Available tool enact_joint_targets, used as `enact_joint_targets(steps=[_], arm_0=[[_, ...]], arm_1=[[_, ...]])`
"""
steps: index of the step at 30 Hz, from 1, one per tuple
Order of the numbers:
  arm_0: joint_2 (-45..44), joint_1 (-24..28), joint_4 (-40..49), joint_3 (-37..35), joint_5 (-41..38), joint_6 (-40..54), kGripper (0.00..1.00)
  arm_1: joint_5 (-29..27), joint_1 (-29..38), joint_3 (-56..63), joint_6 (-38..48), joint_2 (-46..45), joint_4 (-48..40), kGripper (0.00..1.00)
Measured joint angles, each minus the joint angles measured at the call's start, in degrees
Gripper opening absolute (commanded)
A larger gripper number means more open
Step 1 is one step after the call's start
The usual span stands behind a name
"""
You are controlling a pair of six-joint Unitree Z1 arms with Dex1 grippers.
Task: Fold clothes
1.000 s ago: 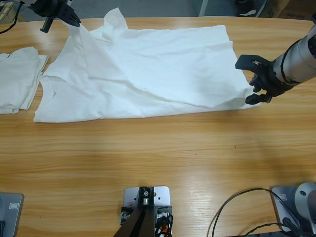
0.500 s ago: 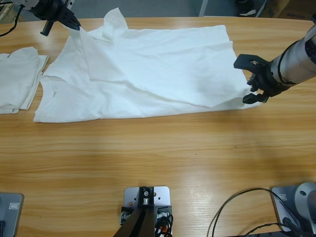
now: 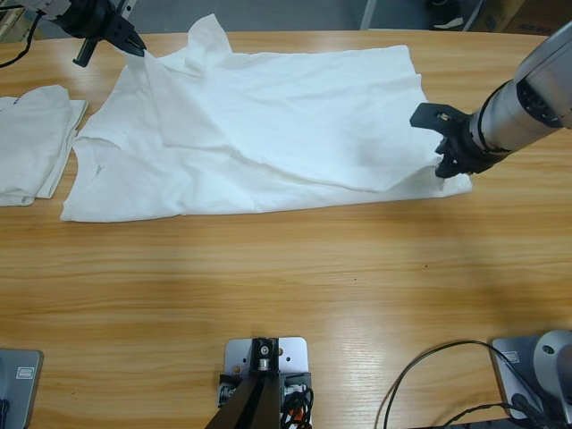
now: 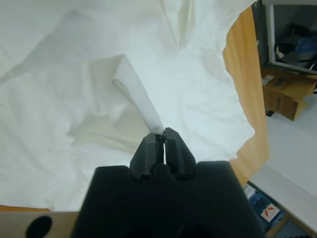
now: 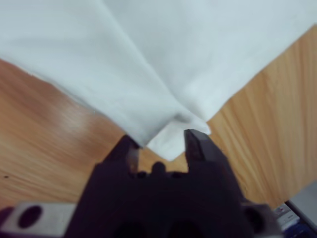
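Early yet: folded shirt (image 3: pixel 31 143) parked at table's (image 3: pixel 286 295) left edge, white shirt (image 3: pixel 268 134) spread and barely half-folded, left gripper (image 3: pixel 136 46) pinching its far-left corner, right gripper (image 3: pixel 444 164) parted astride its near-right corner.

You see a plain white shirt (image 3: pixel 268 125) with no print, spread on the bench (image 3: pixel 286 295), which is warm orange-brown wood with darker grain streaks. A second white shirt (image 3: pixel 31 138) at the bench's edge is equally plain. Both end effectors are black: left end effector (image 4: pixel 158 140), right end effector (image 5: pixel 159 141). Your arm (image 3: pixel 527 103) above the shirt's corner is silver-grey. Brown cardboard box (image 4: pixel 287 94) beyond the bench.
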Motion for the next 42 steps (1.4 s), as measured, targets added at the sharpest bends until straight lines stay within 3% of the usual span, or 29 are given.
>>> enact_joint_targets(steps=[10, 32, 33, 34, 37, 38, 42], arm_0=[[-0.3, 0.0, 0.0, 1.0, 0.0, 0.0, 0.0], [-8.0, 0.6, 0.0, 7.4, 0.0, 0.2, 0.0], [-8.4, 0.6, 0.0, 7.8, 0.0, 0.2, 0.0], [-8.6, 0.6, 0.0, 8.3, 0.0, 0.2, 0.0], [-8.9, 0.6, 0.0, 9.1, 0.0, 0.2, 0.0], [-8.9, 0.6, 0.0, 9.1, 0.0, 0.2, 0.0], [-8.9, 0.6, 0.0, 9.2, 0.0, 0.2, 0.0]], arm_1=[[0.3, -5.0, -6.1, -0.7, 0.3, 0.7, 0.0], [1.1, -12.8, -15.6, 1.1, 13.0, -1.5, 0.0], [1.1, -13.1, -15.9, 1.3, 13.2, -1.8, 0.25], [1.1, -13.4, -16.3, 1.5, 13.6, -2.1, 0.673], [2.6, -14.0, -16.5, 1.6, 14.5, -3.0, 0.872], [3.8, -14.1, -16.5, 1.7, 14.6, -3.3, 0.99], [6.2, -14.1, -16.5, 1.7, 14.9, -4.0, 1.0]])
